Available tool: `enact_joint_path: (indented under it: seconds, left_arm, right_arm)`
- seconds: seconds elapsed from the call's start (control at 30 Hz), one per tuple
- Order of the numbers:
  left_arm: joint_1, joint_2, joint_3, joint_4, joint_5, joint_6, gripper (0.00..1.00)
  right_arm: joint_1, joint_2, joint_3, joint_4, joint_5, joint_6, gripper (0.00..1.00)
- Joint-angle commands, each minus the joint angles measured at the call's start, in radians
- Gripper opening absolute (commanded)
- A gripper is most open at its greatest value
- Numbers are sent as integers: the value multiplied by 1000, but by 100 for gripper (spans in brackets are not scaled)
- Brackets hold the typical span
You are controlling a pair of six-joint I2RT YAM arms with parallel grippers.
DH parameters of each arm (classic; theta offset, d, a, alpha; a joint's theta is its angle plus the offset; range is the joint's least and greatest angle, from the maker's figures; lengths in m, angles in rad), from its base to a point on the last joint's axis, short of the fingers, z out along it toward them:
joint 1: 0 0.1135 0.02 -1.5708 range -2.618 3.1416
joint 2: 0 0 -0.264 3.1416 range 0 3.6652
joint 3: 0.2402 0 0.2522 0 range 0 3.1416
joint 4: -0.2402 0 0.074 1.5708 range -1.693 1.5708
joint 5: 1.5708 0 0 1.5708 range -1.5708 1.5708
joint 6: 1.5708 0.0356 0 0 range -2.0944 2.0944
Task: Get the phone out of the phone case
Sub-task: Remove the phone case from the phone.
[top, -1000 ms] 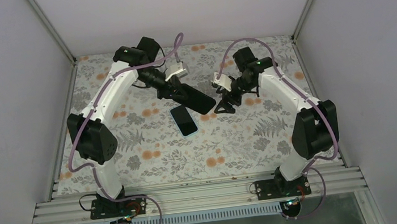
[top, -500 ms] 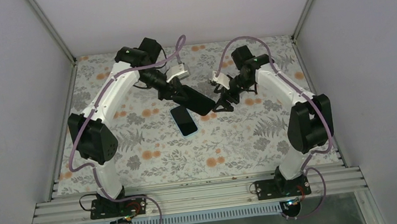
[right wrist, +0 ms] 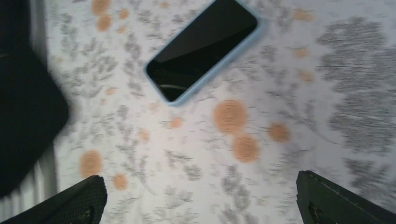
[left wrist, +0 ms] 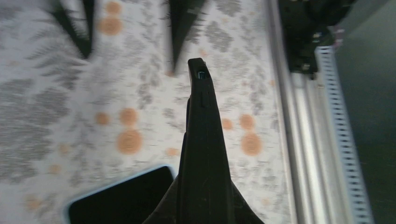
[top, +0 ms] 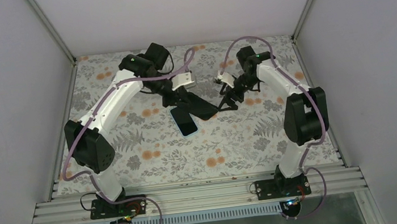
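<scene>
Task looks mostly done: the phone [top: 185,121], dark screen up with a pale blue rim, lies flat on the flowered table [top: 234,142] near the centre of the overhead frame. It is apart from the black case [top: 201,107], which hangs just up and right of it, pinched at one end by the left gripper [top: 181,98] and tilted down to the right. I judge the black piece to be the empty case because it reads thin and shell-like, but no view shows its inside, so that is a call, not a sighting. The right gripper [top: 226,103] sits just right of the case's far end, claw spread, holding nothing; can't tell from above whether it touches the case. What's left, by my read: set the case down, let go, back both arms off. Overhead gives the whole layout, with the arms meeting in the upper middle, but the claws are too small to read there. Left wrist view has the case edge-on up the middle, with a side button slot and a small opening at its tip. It also shows a phone corner at lower left and the other arm's two dark fingers [left wrist: 77,28] spread at the top; its own are mostly hidden behind the case. Right wrist view shows the phone sharp at upper centre, its own fingertips [right wrist: 88,198] wide apart at the bottom corners with only table between, and the case as a dark blur on the left edge.
</scene>
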Motion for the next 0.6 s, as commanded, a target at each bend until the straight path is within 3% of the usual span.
enact_joint_path:
  seconds: [0.0,0.27,0.57]
  left_arm:
    - [-53,-82,-29,-111,156,33,2]
    - [-56,-28,-21,-111,147,42,2]
    - [-45,8,48,-109,103,39,2]
  right_arm:
    - [-77,62,109,73,50,-24,100]
    - [-93,70,203,-52,7,-89,100]
    - [-79,-209,-90,-179,-40,-241,100]
